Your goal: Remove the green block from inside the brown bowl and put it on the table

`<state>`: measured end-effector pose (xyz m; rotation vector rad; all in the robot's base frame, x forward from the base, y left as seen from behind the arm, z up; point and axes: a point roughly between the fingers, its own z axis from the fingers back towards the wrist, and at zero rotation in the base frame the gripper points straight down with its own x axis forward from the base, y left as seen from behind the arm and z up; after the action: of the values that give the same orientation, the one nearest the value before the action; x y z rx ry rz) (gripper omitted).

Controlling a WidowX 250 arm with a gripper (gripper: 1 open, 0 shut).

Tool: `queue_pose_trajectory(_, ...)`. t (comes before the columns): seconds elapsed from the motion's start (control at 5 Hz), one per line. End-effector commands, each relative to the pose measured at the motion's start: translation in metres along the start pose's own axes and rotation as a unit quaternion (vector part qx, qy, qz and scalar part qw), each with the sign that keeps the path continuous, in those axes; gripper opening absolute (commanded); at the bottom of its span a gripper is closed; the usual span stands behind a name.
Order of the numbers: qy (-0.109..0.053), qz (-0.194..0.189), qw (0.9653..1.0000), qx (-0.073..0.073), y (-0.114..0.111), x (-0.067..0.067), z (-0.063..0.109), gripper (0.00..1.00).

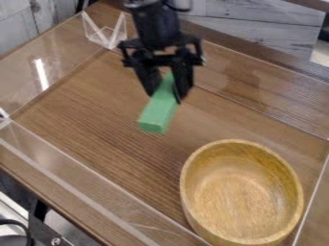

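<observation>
Camera: looking leftmost first, can count one dark cable [15, 227], curled far to the lower left of the gripper [164, 79], cut off by the picture's edge. Moving right, can make out one stretch of clear acrylic wall [77, 204], running diagonally below and to the left of the gripper. Spreading beneath the gripper and to both sides of it, one brown table [90, 125], with wood grain showing. Just up and left of the gripper, can see one whitish, see-through corner piece [103, 31], too unclear to name closely. Reaching the middle, counting one gripper, black and slightly blurred, coming down from the top and grasping one green block between its fingertips. Directly below those fingertips, one green block [158, 110], tilted with its lower end toward the left, seemingly held up over the table and outside the bowl; cannot tell how high. Down and to the right of the gripper, counting one brown bowl [241, 194], wide and round, resting on the table, apart from the block. Behind the gripper and off to its upper right, one pale grey wood-grain surface [264, 24].
</observation>
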<state>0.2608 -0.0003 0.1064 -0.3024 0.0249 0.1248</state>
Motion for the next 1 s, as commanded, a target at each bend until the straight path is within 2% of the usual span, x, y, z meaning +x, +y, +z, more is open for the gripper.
queue_pose_trajectory(0.0, -0.027, -0.025, 0.9993, 0.003, -0.007, 0.006, -0.002, 0.00)
queue_pose_trajectory(0.8, -0.032, -0.047, 0.9984, -0.001, 0.003, 0.006, -0.012, 0.00)
